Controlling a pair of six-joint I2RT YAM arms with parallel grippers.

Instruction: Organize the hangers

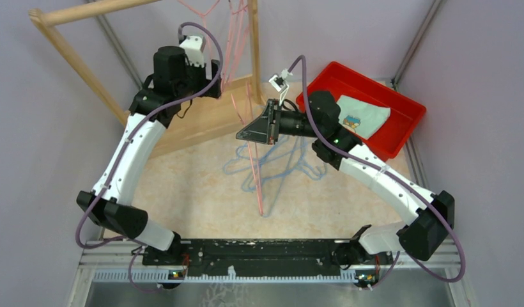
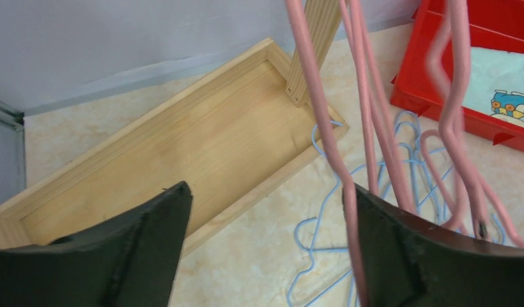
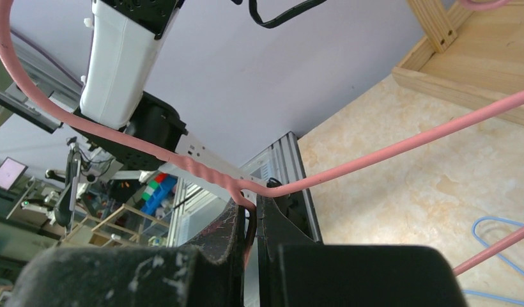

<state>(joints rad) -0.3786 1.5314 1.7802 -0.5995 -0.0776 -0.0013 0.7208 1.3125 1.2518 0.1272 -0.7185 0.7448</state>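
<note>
Several pink hangers (image 1: 234,38) hang from the wooden rack and show close up in the left wrist view (image 2: 368,128). My left gripper (image 1: 215,78) is up beside them, open (image 2: 266,217); one pink wire runs along the inner edge of its right finger (image 2: 425,256). My right gripper (image 1: 252,132) is shut (image 3: 250,217) on the neck of a pink hanger (image 3: 387,153), which dangles down over the table (image 1: 255,173). Several light blue hangers (image 1: 285,163) lie tangled on the table below, also seen in the left wrist view (image 2: 317,236).
The wooden rack has a tray base (image 1: 202,121) (image 2: 183,153), an upright post (image 1: 254,38) and a top bar (image 1: 87,9). A red bin (image 1: 400,137) (image 2: 432,96) holding a printed cloth stands at the back right. Walls close in on both sides.
</note>
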